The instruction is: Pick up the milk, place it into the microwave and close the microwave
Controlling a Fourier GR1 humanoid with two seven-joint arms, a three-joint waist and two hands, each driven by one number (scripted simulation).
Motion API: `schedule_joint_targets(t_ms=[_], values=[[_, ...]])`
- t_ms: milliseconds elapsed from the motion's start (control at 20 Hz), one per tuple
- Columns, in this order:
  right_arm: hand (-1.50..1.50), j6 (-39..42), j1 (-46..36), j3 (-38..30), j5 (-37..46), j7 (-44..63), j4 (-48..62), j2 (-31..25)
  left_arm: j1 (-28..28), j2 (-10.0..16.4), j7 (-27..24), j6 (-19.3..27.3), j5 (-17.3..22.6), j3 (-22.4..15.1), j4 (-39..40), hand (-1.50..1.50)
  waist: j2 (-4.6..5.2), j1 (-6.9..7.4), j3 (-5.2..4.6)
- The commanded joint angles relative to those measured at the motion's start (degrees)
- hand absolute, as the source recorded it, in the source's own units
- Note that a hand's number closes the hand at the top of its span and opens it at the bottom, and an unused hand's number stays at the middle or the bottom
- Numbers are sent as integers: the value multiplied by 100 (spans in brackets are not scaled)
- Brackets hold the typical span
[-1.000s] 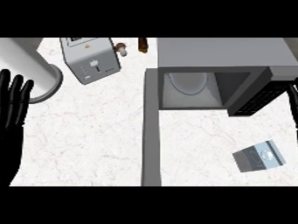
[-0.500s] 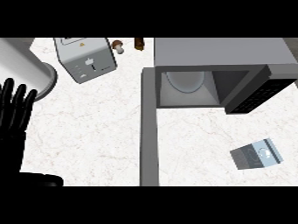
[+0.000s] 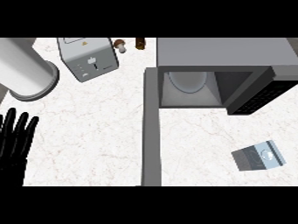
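Observation:
The milk [image 3: 258, 156] is a small grey and pale blue carton lying on the white counter at the lower right. The microwave [image 3: 222, 57] stands at the top right with its cavity [image 3: 188, 87] open toward me and a white plate inside. Its grey door swings out at the left. My left hand [image 3: 8, 142] is at the lower left edge, fingers straight and pointing up, far from the carton. My right hand is out of view.
A silver toaster [image 3: 88, 57] stands at the top centre-left. A large white cylinder [image 3: 17, 70] lies at the top left. A small mushroom and a small brown bottle [image 3: 130, 43] sit behind the toaster. The microwave's open door runs as a grey strip [image 3: 151, 144] down the counter.
My right hand, at the right edge a second ago, has left the view. The view has shifted, and my left hand now sits lower at the left edge.

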Motion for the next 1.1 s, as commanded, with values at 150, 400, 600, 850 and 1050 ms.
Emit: schedule_joint_targets(t_ms=[150, 400, 600, 850, 1050], values=[[-150, 174, -88, 120, 491, -26, 372, 473, 748, 13, -414, -491, 182, 137, -137, -150, 7, 38, -4], [-150, 571, -444, -10, 1074, -851, 1566, 624, 454, 59, -414, -530, 304, 344, 115, -150, 12, 27, -1], [-150, 116, -846, 250, 2184, -1441, 2235, 1026, 1068, -220, -813, -627, -54, -148, -105, -150, 10, 65, 0], [-150, -294, -1415, -141, 2239, -1652, 3144, 888, 1457, -223, -1206, -441, -271, -482, -12, -150, 13, 75, 0], [-150, -304, -1929, -557, 2313, -2127, 4328, 435, 1442, -168, -1254, -915, -101, -154, 68, -150, 15, 85, 0]])
